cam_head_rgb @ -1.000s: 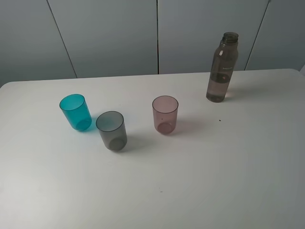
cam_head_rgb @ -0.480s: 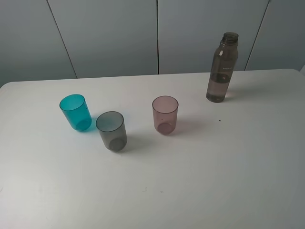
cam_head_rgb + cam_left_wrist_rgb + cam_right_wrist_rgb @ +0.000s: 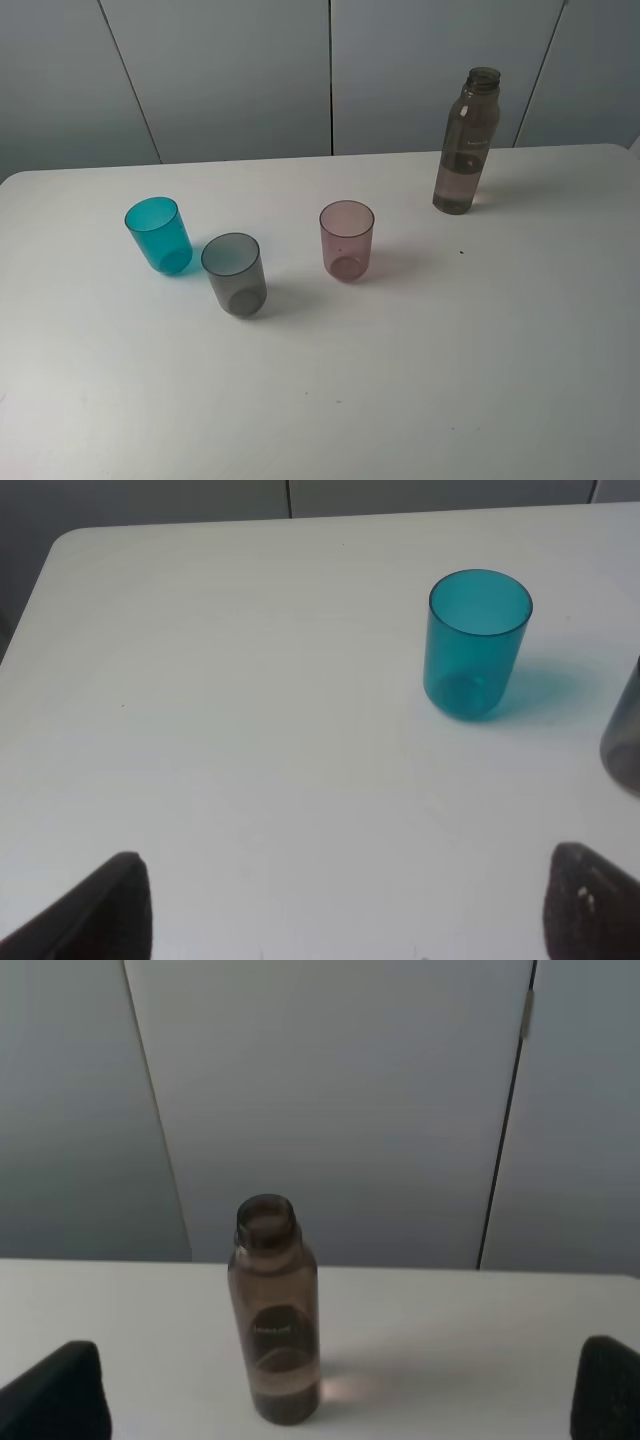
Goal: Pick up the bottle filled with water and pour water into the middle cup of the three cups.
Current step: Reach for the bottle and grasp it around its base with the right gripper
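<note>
My right gripper [image 3: 330, 1415] is spread wide and holds nothing. The bottle [image 3: 273, 1310] stands upright straight ahead of it, clear of both fingers. It is tall, slim and uncapped, so I judge an off-centre approach could clip it, topple it and spill the water. The middle cup [image 3: 235, 273] sits far to the gripper's left, just beside the teal cup [image 3: 158, 235], so a loose pour could stray.

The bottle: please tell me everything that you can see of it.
The bottle is tall and slim, of translucent smoky brown-grey plastic, with a narrow neck and no cap. It stands upright on the white table, toward the far right, well apart from the pinkish cup. Liquid seems to fill its lower part. Only the table touches it.
</note>
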`<move>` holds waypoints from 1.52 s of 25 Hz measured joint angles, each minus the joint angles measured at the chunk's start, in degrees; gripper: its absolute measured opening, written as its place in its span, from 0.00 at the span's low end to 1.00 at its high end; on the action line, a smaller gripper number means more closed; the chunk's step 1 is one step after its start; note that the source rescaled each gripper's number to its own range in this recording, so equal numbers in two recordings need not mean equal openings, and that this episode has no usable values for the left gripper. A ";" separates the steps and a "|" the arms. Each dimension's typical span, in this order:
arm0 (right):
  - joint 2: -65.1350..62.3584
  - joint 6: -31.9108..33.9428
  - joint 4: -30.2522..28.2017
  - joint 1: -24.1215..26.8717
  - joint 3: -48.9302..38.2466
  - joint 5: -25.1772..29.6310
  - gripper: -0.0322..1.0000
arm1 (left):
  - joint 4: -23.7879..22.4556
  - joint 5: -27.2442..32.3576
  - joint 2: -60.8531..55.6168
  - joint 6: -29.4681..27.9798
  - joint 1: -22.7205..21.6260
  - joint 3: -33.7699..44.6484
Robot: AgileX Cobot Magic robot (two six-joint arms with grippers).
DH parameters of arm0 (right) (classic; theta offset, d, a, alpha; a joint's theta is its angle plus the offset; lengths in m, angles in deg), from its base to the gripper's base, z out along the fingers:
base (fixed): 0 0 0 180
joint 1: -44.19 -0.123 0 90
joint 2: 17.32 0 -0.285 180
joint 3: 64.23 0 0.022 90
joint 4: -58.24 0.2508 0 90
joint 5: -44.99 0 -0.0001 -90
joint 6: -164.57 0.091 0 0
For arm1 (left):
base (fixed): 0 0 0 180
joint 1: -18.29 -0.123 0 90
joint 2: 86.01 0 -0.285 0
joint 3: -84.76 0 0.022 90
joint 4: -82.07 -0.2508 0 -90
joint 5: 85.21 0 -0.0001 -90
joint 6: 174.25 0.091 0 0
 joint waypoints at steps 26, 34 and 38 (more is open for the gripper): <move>42.17 -5.32 5.98 -5.18 -15.61 -39.47 1.00 | 0.00 0.00 0.00 0.00 0.00 0.00; 54.35 -3.85 0.96 -5.18 -16.07 -49.46 1.00 | 0.00 0.00 0.00 0.00 0.00 0.00; 59.38 0.32 -4.96 -5.18 -16.07 -57.78 1.00 | 0.00 0.00 0.00 0.00 0.00 0.00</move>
